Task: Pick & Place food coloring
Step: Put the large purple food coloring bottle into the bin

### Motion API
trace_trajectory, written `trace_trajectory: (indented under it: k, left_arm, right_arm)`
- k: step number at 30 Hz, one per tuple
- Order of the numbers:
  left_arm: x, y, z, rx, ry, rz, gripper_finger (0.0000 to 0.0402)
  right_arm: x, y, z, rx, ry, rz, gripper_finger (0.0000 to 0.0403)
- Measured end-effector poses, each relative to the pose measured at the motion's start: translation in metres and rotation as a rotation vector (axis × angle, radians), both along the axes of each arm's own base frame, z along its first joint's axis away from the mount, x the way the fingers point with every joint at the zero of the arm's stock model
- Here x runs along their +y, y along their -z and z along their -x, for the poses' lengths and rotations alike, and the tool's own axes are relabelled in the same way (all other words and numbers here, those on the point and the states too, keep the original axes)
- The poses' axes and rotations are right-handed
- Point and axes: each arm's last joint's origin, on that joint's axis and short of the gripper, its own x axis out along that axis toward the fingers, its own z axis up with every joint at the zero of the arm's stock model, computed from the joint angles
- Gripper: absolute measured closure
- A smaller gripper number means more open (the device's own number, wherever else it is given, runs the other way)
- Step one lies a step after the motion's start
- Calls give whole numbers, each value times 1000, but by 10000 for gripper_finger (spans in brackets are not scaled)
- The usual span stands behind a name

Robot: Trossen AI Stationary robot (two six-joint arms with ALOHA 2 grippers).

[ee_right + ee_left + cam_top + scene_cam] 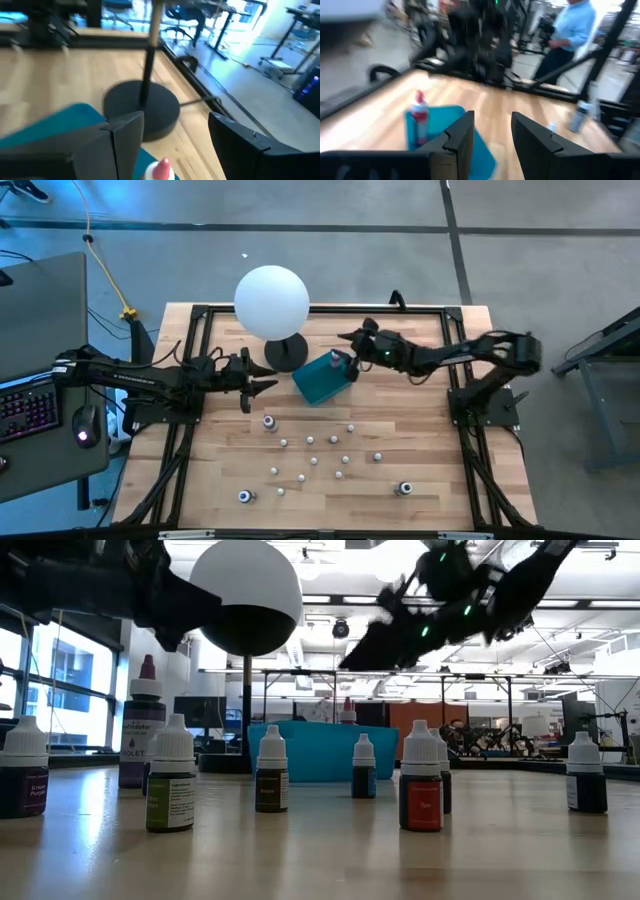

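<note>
A food coloring bottle with a pink-red top [337, 360] [419, 116] stands upright in the teal tray [318, 382]. My right gripper [348, 346] [172, 122] hangs open just above the tray's far right end. The bottle's top [161, 170] shows below the gap between its fingers, clear of them. Several more small food coloring bottles [310, 440] [421, 780] stand scattered on the wooden table nearer the front. My left gripper [262, 385] [492, 132] is level and open to the tray's left, with nothing between its fingers.
A lamp with a white globe [271, 301] stands on a black round base [285, 352] [142, 107] just behind the tray, close to my right gripper. A black frame [200, 310] runs round the table. A person [572, 30] stands in the room beyond the table.
</note>
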Motion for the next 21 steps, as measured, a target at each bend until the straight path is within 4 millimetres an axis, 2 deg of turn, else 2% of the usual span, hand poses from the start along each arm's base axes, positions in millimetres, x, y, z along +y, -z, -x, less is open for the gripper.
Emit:
trace_trajectory:
  k: [6, 9, 15, 21]
  left_arm:
    - [-13, -13, -5, 168, 109, -5, 273]
    - [-22, -18, -5, 243, 110, -21, 273]
    - [-46, -5, -13, 314, 164, -5, 273]
    - [-68, 8, -23, 342, 180, -49, 272]
  right_arm:
    - [28, -45, 31, 0, -159, -25, 192]
    - [47, -55, 41, 8, -259, -48, 201]
    - [81, -43, 47, 51, -383, -58, 211]
    - [102, -40, 48, 57, -354, -26, 212]
